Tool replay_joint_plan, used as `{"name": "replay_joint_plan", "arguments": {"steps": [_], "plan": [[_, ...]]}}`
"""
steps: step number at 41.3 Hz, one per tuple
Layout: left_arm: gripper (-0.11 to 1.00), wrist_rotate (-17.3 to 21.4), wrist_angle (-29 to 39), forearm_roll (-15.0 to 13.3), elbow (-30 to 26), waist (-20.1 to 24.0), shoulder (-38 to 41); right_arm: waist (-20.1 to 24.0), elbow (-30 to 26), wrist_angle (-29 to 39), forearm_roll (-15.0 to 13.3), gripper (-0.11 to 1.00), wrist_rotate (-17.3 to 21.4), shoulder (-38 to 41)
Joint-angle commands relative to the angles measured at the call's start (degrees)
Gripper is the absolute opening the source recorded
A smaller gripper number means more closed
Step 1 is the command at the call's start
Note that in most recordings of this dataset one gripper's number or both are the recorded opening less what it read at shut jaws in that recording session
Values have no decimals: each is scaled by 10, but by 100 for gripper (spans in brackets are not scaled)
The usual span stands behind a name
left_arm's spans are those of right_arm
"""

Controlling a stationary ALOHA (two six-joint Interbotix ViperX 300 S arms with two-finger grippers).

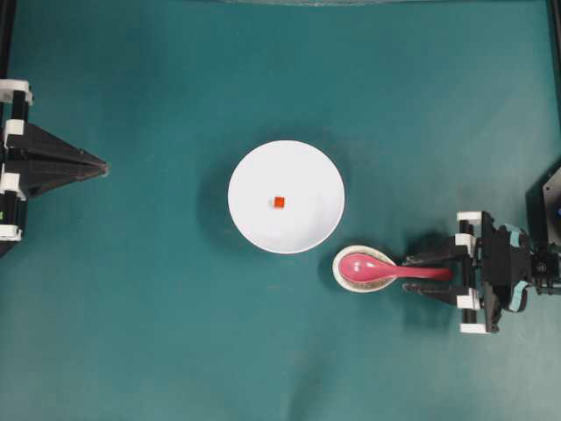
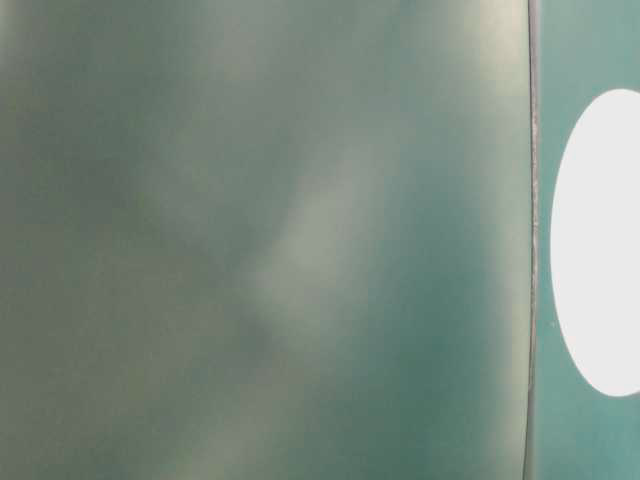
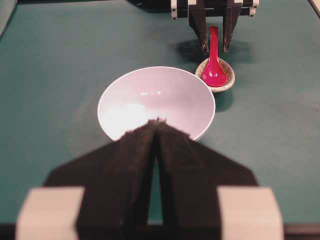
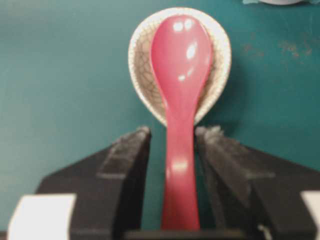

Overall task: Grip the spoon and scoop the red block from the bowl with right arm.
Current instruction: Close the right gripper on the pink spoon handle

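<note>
The pink spoon [image 1: 386, 268] lies with its scoop in a small speckled dish [image 1: 344, 279], handle pointing right. My right gripper [image 1: 422, 275] straddles the handle, open, with a gap on each side of it; in the right wrist view the spoon [image 4: 180, 90] runs between the fingers [image 4: 127, 150] without touching. The white bowl [image 1: 302, 162] sits mid-table with the red block [image 1: 279, 202] in its middle. My left gripper [image 1: 101, 166] rests shut at the far left, empty. In the left wrist view its shut tips [image 3: 158, 122] cover part of the bowl [image 3: 150, 95]; the block is hidden there.
The speckled dish [image 4: 142, 50] sits just right of and below the bowl on the teal table. The table-level view is blurred, showing only a white oval shape [image 2: 600, 240] at the right edge.
</note>
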Motion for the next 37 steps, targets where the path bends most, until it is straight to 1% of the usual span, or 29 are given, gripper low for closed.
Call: {"name": "replay_joint_plan", "arguments": {"steps": [1, 5, 23, 27, 37], "plan": [[0, 0, -4, 1, -11, 1, 2, 4, -1, -8, -1, 44, -1, -4], [0, 0, -4, 1, -11, 1, 3, 4, -2, -14, -1, 42, -1, -4], [0, 0, -6, 1, -11, 1, 2, 4, -3, -18, -2, 40, -1, -4], [0, 0, -6, 1, -11, 1, 2, 4, -3, -18, -1, 37, -1, -4], [0, 0, -6, 1, -11, 1, 2, 4, -3, -18, -1, 27, -1, -4]]}}
